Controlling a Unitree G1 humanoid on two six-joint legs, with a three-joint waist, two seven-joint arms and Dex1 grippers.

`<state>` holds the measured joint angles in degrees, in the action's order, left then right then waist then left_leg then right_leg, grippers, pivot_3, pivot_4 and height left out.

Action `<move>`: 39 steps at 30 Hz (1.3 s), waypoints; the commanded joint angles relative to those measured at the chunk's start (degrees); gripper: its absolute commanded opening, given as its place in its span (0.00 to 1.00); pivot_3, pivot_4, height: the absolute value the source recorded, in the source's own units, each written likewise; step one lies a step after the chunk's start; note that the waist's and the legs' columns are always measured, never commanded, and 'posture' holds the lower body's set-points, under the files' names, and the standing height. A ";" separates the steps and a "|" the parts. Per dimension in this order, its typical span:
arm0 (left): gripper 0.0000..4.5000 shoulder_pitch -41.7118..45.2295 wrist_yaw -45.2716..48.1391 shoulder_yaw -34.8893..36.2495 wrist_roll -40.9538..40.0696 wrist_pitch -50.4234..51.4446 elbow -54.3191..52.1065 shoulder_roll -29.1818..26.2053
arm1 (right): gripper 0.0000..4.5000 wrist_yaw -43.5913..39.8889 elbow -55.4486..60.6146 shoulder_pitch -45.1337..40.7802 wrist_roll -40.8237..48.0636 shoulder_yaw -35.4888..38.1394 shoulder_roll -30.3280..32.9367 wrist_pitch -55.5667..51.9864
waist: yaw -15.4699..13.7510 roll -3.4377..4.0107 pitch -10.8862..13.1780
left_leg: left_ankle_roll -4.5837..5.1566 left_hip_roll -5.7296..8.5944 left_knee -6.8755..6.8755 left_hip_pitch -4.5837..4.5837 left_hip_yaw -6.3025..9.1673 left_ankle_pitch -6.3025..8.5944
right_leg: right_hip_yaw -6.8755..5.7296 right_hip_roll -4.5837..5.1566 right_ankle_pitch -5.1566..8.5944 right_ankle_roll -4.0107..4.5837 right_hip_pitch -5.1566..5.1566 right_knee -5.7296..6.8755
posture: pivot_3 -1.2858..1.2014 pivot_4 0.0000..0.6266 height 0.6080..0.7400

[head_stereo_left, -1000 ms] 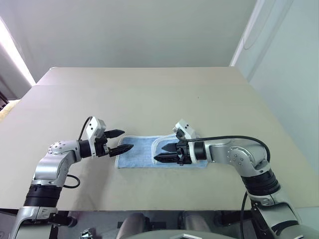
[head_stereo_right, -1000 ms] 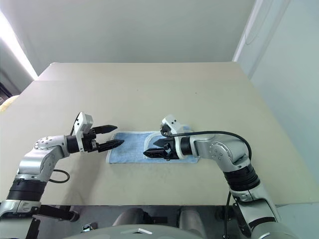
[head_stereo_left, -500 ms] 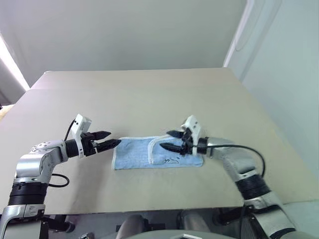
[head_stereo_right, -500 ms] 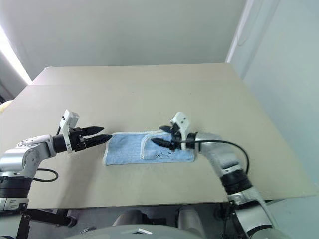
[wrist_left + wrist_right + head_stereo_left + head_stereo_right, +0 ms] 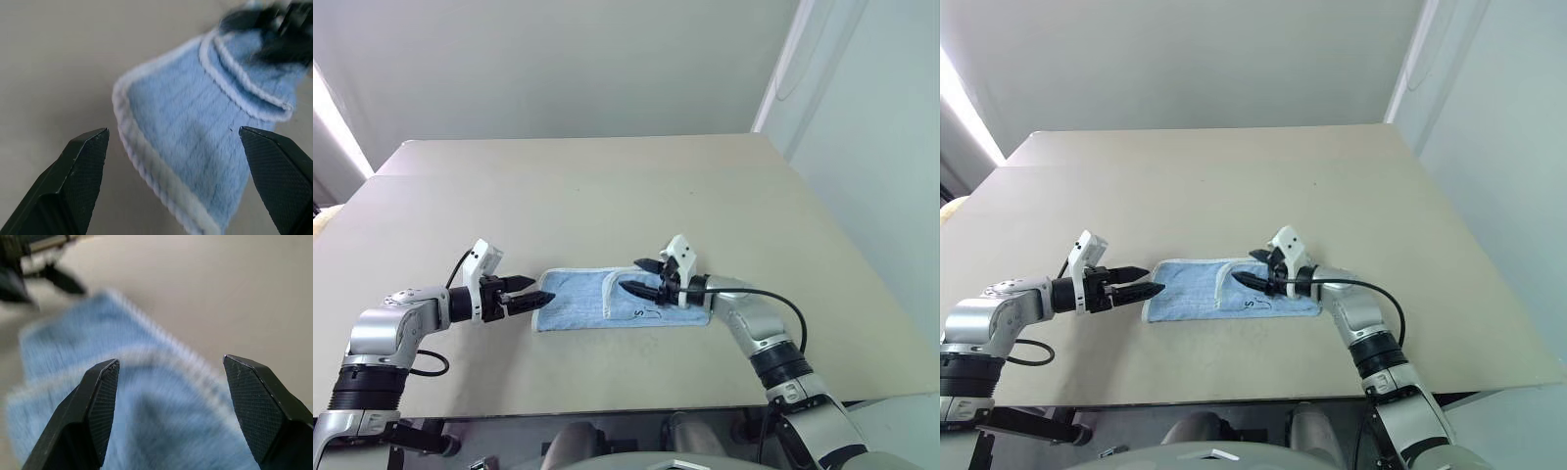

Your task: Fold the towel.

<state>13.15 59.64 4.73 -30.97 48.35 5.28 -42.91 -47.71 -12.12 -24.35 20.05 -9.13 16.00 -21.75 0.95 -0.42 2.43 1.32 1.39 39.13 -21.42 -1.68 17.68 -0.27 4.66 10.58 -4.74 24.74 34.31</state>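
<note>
1. The towel lies flat near the table's front edge, long axis running left to right, its right part already doubled over.
2. Left gripper, fingers apart and empty, points at the towel's left end, just beside it.
3. Right gripper, fingers apart, hovers over the folded part, nearer the cloth.
4. The towel is soft blue terry with pale hems.

both eye views look forward and down from the head over the table; each wrist view looks closely along its own jaws at the towel, shared by all.
</note>
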 commanded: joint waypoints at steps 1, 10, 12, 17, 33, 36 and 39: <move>1.00 1.79 -0.88 -1.21 -0.57 6.40 -1.22 -2.21 | 0.79 0.72 8.50 -0.09 3.32 2.65 1.23 -5.35 | -0.01 0.00 0.00 | 0.00 0.00 -0.02 -0.01 0.00 0.00 | 0.00 0.00 0.00 0.00 0.02 0.00 | 0.52 0.00 0.89; 1.00 5.47 -3.31 -3.58 -2.71 15.47 0.47 2.40 | 0.79 4.56 15.41 1.37 4.45 4.46 3.04 -13.44 | -0.38 0.01 0.00 | -0.01 0.02 -0.05 0.00 0.00 0.00 | -0.03 0.04 0.00 0.00 -0.04 -0.08 | 0.52 0.00 0.89; 1.00 5.94 -3.55 -4.07 -2.91 16.70 0.33 3.70 | 0.79 4.97 15.96 1.30 4.94 4.70 3.03 -14.47 | -0.50 0.04 -0.01 | -0.03 0.03 -0.05 -0.01 0.00 0.02 | -0.03 0.07 0.00 0.00 -0.05 -0.10 | 0.52 0.00 0.89; 1.00 7.34 -4.25 -4.27 -3.35 19.48 0.78 6.05 | 0.79 6.00 16.36 1.35 4.23 4.45 3.82 -15.92 | -0.59 0.04 -0.01 | -0.01 0.07 -0.05 -0.01 0.01 0.00 | -0.02 0.12 0.00 -0.01 -0.08 -0.15 | 0.52 0.00 0.89; 0.02 9.70 -1.65 -1.63 -5.19 19.54 2.23 3.24 | 0.80 8.88 17.36 1.05 5.25 6.19 4.69 -19.93 | -0.11 0.05 0.00 | 0.01 0.03 -0.07 -0.08 0.02 0.00 | -0.01 0.05 0.01 0.00 0.03 -0.14 | 0.52 0.00 0.89; 0.02 9.63 -0.94 -3.28 -3.87 18.71 1.41 0.20 | 0.80 8.66 18.66 0.90 7.04 7.20 5.13 -22.75 | -0.13 0.03 0.02 | 0.01 0.03 -0.07 -0.12 0.02 -0.01 | -0.01 0.06 0.01 0.00 0.06 -0.14 | 0.52 0.00 0.89; 0.02 9.54 0.16 -1.40 -5.06 19.42 2.09 -2.96 | 0.80 6.68 21.58 1.67 10.21 8.68 7.07 -25.83 | -0.11 0.05 0.03 | 0.01 0.03 -0.08 -0.15 0.03 0.00 | 0.00 0.06 0.01 0.01 0.10 -0.15 | 0.52 0.00 0.89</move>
<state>21.25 58.76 1.04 -35.28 68.02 8.20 -44.17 -39.75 5.61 -22.17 27.57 -2.67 21.98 -46.33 0.84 -0.37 2.46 1.33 1.41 39.04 -21.58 -1.66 17.68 -0.28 4.72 10.60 -4.73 24.86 34.16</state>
